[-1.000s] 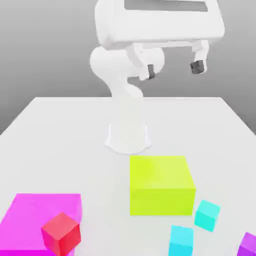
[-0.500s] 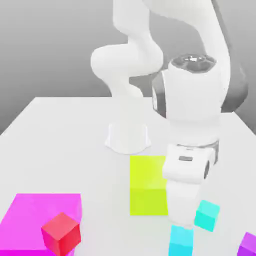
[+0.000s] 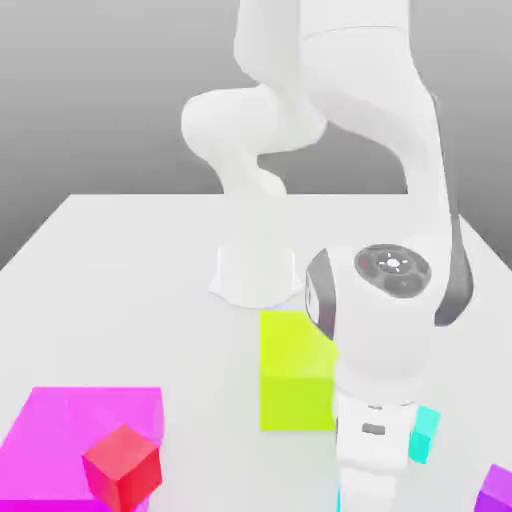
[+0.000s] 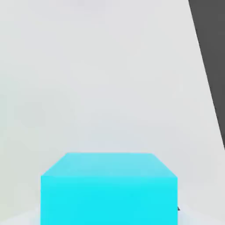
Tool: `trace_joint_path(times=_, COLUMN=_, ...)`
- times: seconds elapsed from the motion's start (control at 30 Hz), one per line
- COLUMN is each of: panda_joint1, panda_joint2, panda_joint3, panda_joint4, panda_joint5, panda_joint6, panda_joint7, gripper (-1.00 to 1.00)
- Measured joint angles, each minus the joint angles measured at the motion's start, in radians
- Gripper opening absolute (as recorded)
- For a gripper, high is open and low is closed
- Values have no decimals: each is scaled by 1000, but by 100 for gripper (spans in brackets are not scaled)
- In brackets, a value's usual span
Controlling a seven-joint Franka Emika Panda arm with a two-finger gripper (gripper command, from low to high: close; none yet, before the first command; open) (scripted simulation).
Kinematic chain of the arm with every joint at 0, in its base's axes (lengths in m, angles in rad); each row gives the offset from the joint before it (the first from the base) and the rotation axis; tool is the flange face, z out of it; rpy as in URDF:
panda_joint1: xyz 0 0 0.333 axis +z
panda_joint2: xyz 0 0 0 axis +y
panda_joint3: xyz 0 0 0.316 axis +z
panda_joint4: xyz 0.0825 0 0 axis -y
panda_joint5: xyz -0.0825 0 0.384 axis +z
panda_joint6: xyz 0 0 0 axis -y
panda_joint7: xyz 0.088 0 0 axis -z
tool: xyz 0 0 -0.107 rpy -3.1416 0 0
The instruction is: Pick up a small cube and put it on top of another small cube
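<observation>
Exterior and hand views of the grasp phase. Within the preceding second the arm (image 3: 385, 300) had swung down from a raised pose above its base (image 3: 256, 275) to the front of the table (image 3: 120, 260). The hand, which a second before hung high with its fingers spread wide, had dropped over the nearer cyan cube (image 4: 109, 189). The fingers had gone from fully spread to nearly shut, a gap consistent with pinching that cube, which sat square and close in the hand view; contact itself could not be confirmed, as the fingers were hidden. This change suggested that the pick-up step was at the point of grasp, with lifting and stacking not yet done.

In the exterior view the forearm stood nearly vertical, with the wrist directly over the hand and the hand pointing straight down at the lower edge. The second cyan cube (image 3: 426, 434), the likely target, lay just beside the hand on the exterior view's right. The yellow block (image 3: 290, 370) stood behind the hand, and the red cube (image 3: 122, 467) rested on top of the magenta block (image 3: 60, 435), well apart.
</observation>
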Motion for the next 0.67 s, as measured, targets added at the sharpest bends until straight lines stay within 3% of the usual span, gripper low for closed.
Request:
trace_joint_path(times=0.1, panda_joint1=18, panda_joint2=-102, panda_joint3=-16, panda_joint4=-26, panda_joint5=-31, panda_joint6=-79, panda_joint7=29, gripper=-100)
trace_joint_path(times=0.37, panda_joint1=153, panda_joint2=-324, panda_joint3=54, panda_joint4=-171, panda_joint5=-109, panda_joint6=-153, panda_joint7=212, gripper=-100)
trace_joint_path(times=0.53, panda_joint1=157, panda_joint2=-204, panda_joint3=65, panda_joint4=-181, panda_joint5=-97, panda_joint6=-19, panda_joint7=217, gripper=-100)
trace_joint_path(times=0.57, panda_joint1=154, panda_joint2=-179, panda_joint3=68, panda_joint4=-181, panda_joint5=-94, panda_joint6=5, panda_joint7=216, gripper=100)
trace_joint_path(times=0.67, panda_joint1=154, panda_joint2=-179, panda_joint3=68, panda_joint4=-181, panda_joint5=-94, panda_joint6=5, panda_joint7=216, gripper=100)
